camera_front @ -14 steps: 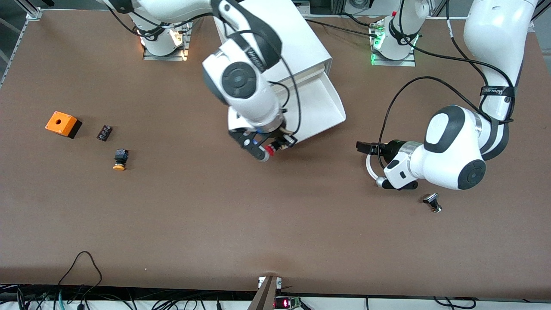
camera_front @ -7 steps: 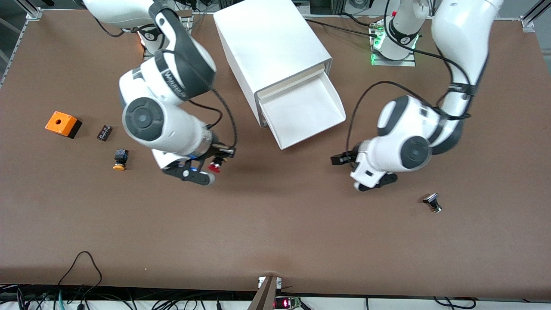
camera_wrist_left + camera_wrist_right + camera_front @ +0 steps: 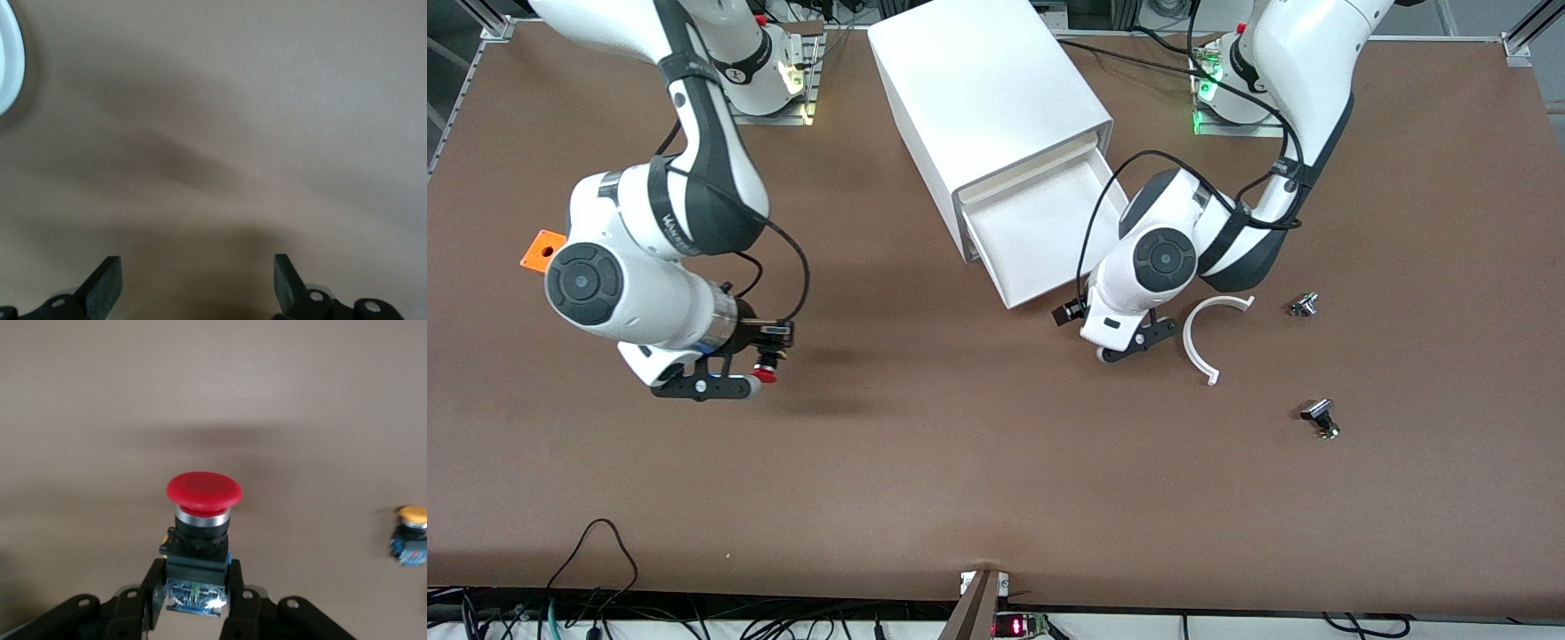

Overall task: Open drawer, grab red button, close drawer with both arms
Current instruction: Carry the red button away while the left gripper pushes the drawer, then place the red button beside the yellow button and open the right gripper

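Note:
The drawer (image 3: 1040, 233) stands pulled out of the white cabinet (image 3: 987, 89), and its tray looks empty. My right gripper (image 3: 758, 363) is shut on the button (image 3: 766, 368), held over bare table toward the right arm's end. In the right wrist view the fingers (image 3: 148, 587) clamp the button's black-and-blue body, with the red cap (image 3: 203, 490) pointing away from the gripper (image 3: 195, 588). My left gripper (image 3: 1136, 343) is well above the table beside the drawer's front corner. In the left wrist view it (image 3: 197, 283) is open and empty.
A yellow-capped button (image 3: 412, 532) lies on the table near the right gripper. An orange box (image 3: 540, 250) shows partly under the right arm. A white curved strip (image 3: 1199, 336) and two small metal parts (image 3: 1304, 305) (image 3: 1319, 416) lie toward the left arm's end.
The right arm carried the button from the drawer's front toward its own end of the table. The left arm swung in to the drawer's front corner, uncovering the white strip and a metal part.

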Controlling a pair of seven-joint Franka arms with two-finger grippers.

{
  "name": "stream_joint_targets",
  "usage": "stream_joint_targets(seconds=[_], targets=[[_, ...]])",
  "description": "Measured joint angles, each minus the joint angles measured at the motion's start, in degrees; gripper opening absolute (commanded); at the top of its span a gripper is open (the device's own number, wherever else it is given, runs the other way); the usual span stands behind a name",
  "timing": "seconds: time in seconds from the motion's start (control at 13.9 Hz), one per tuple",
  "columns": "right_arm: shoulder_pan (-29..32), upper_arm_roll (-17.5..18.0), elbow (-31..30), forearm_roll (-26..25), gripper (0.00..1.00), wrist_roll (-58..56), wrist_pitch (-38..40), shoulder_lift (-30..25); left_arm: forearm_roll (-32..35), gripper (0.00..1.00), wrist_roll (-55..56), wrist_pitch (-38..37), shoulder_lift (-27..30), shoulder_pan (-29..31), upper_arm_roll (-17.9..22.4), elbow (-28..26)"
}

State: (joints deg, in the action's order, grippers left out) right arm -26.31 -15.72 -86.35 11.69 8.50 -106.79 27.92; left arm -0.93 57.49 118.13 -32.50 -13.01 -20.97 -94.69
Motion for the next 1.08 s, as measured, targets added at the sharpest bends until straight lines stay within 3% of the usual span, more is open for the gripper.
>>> stream_joint_targets(seconds=[0.22,0.43,0.72,0.94,1.08], targets=[[0.0,-3.2,-13.3,0.0,0.0,-7.8,-10.4,-2.9,0.0,1.0,1.8,0.0,0.8,-0.1,-2.3,-2.5],[0.3,-4.9,-21.4,0.1,0.0,-12.4,-19.2,-3.5,0.0,1.0,2.5,0.0,1.7,0.0,-4.3,-4.5],[1.5,-5.1,-28.1,1.5,0.0,-16.3,-25.4,-3.3,0.0,1.0,2.7,-1.5,2.2,-0.2,-7.0,-6.5],[3.0,-5.2,-29.9,6.2,0.0,-22.3,-26.9,-2.1,0.0,1.0,2.9,-1.7,2.2,-0.1,-9.7,-7.8],[3.7,-5.2,-30.1,6.7,0.0,-23.0,-27.8,-0.7,-0.3,1.0,3.1,-1.8,2.2,-0.2,-11.0,-8.4]])
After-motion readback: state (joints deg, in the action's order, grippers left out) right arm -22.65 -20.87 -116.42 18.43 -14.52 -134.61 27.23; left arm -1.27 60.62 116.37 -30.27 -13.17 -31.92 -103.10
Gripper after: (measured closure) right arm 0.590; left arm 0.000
